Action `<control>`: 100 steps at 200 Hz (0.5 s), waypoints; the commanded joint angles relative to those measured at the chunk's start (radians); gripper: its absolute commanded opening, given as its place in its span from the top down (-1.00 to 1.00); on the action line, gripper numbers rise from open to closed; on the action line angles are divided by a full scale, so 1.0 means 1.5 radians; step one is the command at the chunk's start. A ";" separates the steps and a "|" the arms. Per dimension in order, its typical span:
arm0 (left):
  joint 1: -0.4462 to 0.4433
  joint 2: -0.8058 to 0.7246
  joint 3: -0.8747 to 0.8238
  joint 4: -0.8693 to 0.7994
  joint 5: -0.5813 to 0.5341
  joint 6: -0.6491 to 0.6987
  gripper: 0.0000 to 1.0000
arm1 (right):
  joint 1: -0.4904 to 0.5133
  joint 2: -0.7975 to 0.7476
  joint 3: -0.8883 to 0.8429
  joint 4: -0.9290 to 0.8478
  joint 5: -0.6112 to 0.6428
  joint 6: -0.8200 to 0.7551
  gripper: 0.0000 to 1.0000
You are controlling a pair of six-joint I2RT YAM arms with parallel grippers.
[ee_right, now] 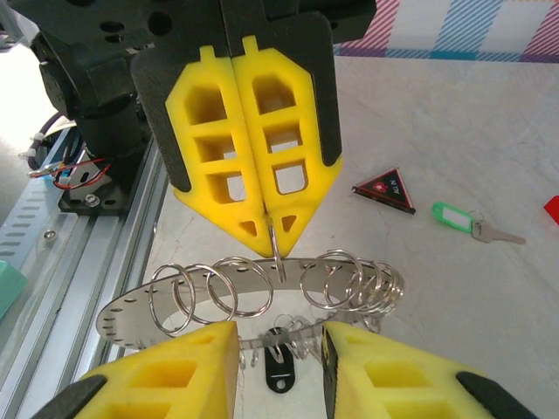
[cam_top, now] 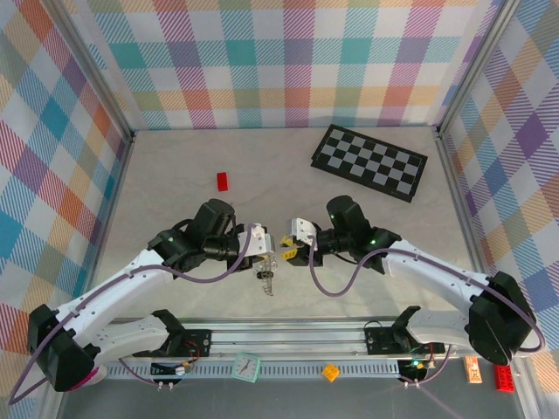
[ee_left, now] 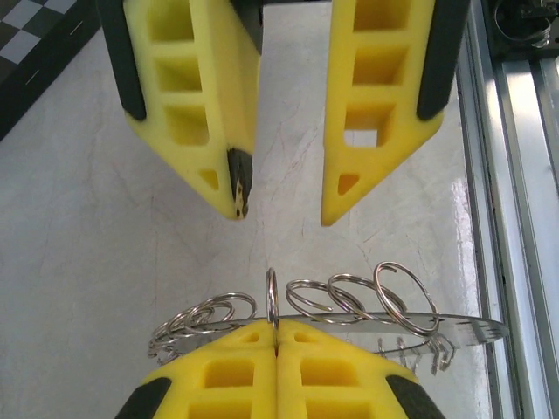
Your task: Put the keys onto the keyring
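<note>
With your left hand point(ee_right: 271, 236) pinching the keyring point(ee_right: 120, 314) by one loop above the surface point(ee_right: 489, 122) and your right hand point(ee_left: 284, 214) spread just beside it, bring the right in to close on the keyring and take it over, then open the left.

No text could be read anywhere; the small black triangular tag with a red centre point(ee_right: 385, 189) carried white lettering, too small to make out.
</note>
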 commanded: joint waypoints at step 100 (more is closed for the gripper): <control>-0.010 0.007 0.051 -0.040 0.021 0.043 1.00 | 0.026 0.044 -0.003 0.104 -0.031 0.023 0.48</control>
